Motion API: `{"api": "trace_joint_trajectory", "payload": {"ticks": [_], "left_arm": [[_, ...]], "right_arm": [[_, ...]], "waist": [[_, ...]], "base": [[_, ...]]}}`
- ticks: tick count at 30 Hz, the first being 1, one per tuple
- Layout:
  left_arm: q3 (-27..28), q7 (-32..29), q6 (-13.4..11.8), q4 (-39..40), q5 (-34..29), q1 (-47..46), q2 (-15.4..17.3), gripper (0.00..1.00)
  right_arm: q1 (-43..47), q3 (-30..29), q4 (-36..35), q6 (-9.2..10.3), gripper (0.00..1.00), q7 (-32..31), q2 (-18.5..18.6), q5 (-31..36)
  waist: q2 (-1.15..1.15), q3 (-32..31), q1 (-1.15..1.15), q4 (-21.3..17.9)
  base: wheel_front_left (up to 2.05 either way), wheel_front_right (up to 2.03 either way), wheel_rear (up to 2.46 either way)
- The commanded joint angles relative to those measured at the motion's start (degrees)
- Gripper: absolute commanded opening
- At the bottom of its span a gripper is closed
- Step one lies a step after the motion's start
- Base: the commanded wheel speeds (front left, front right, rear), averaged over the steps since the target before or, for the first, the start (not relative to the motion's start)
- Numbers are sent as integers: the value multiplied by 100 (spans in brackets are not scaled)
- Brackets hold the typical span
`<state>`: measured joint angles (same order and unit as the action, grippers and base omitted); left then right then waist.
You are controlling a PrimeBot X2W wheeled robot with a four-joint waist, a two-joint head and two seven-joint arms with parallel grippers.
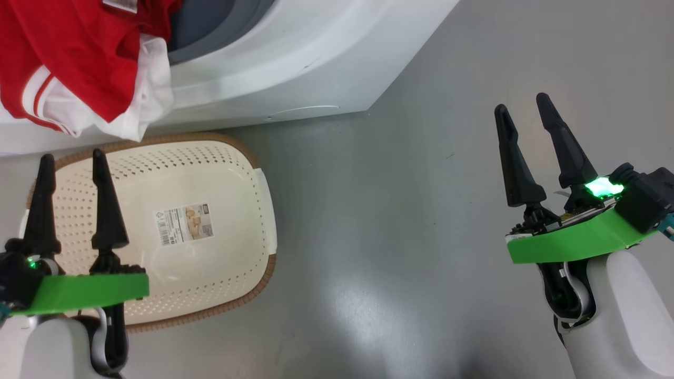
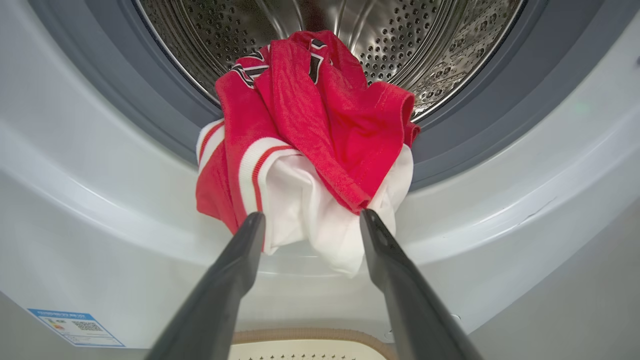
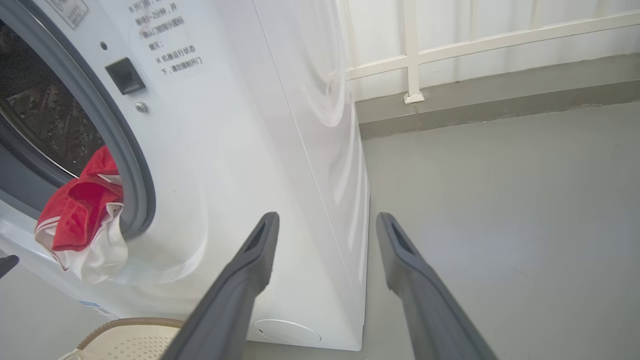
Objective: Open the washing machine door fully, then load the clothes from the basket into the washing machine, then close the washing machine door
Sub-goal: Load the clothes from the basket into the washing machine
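Clothes (image 1: 79, 58) hang over washing machine (image 1: 295, 63) opening lip, above basket (image 1: 231, 173). Left end effector (image 1: 72, 156) and right end effector (image 1: 521, 102) both released.

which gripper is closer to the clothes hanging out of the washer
The left gripper: its open fingers point at the clothes draped over the washing machine rim. The right gripper hangs open over bare floor.

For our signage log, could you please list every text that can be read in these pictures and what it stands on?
"机器运行状态下,请勿强制开门": on the washing machine front; the lines above it are blurred.
The paper label on the basket floor: too small to read.
The blue label low on the machine: too small to read.
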<state>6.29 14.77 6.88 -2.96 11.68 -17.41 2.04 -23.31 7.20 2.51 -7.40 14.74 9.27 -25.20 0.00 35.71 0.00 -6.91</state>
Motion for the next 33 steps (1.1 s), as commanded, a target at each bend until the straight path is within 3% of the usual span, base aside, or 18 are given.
{"api": "trace_joint_trajectory", "payload": {"ticks": [1,10,21,33], "left_arm": [[201,23,38,-20,-30,-87,99,100],[82,23,54,-1241,36,-900,449,100],[-287,12,59,-2647,314,-1894,637,100],[-513,21,60,-3415,483,-2688,825,100]], "right_arm": [[118,109,-117,-9,100,26,-19,21],[83,140,-111,-9,100,26,-33,20],[69,146,-105,-9,100,26,-73,12],[50,108,-115,-9,100,26,-86,30]], "waist": [[0,-1,0,9],[0,22,0,-9],[0,58,0,-123],[0,121,0,-148]], "base": [[0,0,0],[0,0,0],[0,0,0],[0,0,0]]}}
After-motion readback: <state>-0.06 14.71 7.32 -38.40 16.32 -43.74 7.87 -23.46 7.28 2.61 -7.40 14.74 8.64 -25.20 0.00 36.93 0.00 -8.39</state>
